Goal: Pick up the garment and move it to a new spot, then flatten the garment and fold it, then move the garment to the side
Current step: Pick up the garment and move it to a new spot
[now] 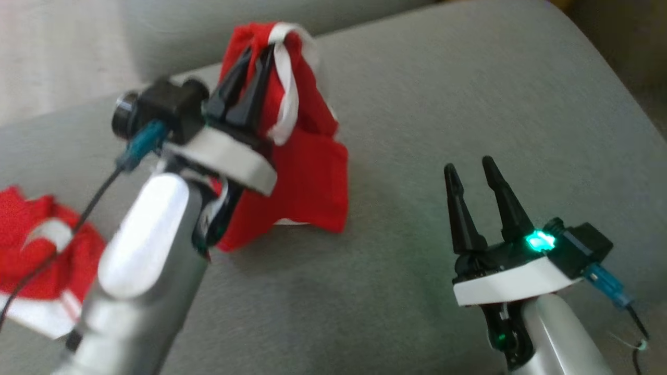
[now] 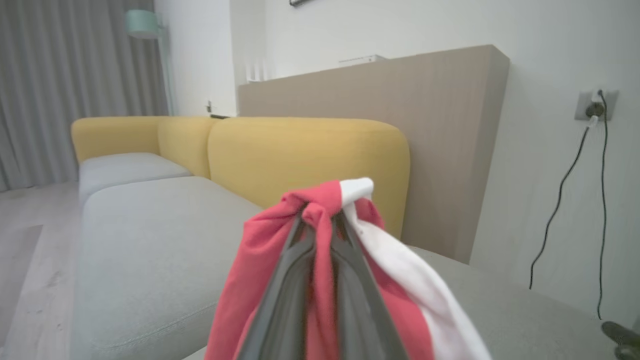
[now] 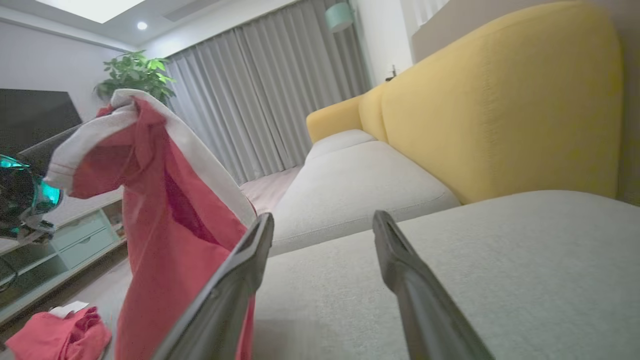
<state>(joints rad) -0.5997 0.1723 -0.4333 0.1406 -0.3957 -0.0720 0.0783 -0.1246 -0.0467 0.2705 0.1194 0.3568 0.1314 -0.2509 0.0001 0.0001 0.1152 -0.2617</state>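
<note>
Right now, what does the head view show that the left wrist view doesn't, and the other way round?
Head view: a second red pile lying at the left, and the open right gripper seen whole.
Left wrist view: the yellow backrest, a grey curtain, and a wall socket with a cable plugged in.
Both: the left gripper shut on the red and white garment, and the grey cushion under it.
</note>
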